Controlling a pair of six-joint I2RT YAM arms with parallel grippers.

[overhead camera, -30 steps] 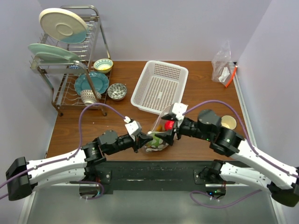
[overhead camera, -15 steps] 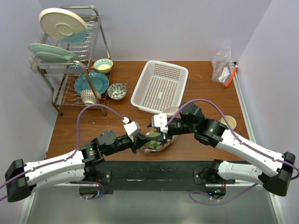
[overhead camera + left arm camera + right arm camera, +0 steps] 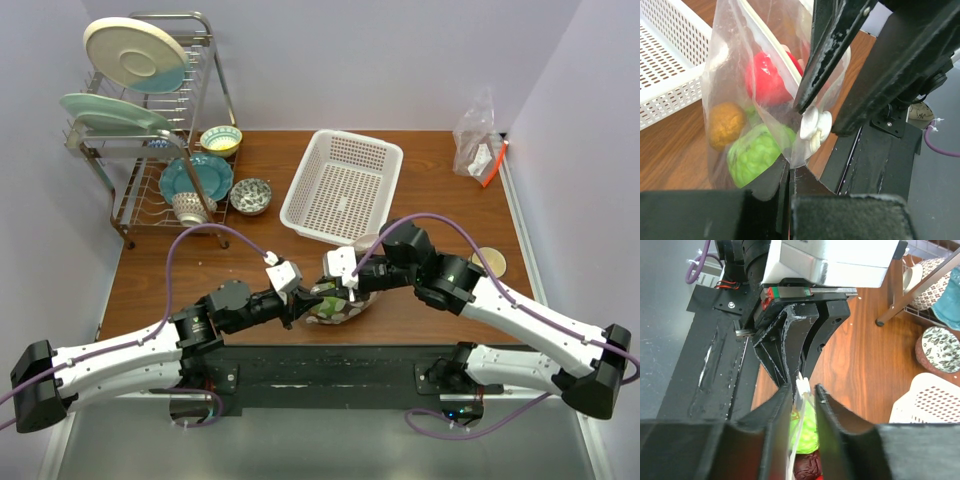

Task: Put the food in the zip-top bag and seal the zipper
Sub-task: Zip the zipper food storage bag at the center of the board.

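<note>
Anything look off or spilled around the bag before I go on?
Nothing stands out. The red apple, orange and green ball are inside the bag, which the left gripper pinches by one edge. The right gripper straddles the zipper by the white slider. No loose food shows on the table.

Pale lilac walls [image 3: 350, 60] enclose a brown wooden table [image 3: 270, 150] on three sides; a wire dish rack [image 3: 135, 192] stands at its far-left corner

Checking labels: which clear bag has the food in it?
The near zip-top bag, red apple inside; the bag with the red-orange strip stands in the far right corner.
</note>
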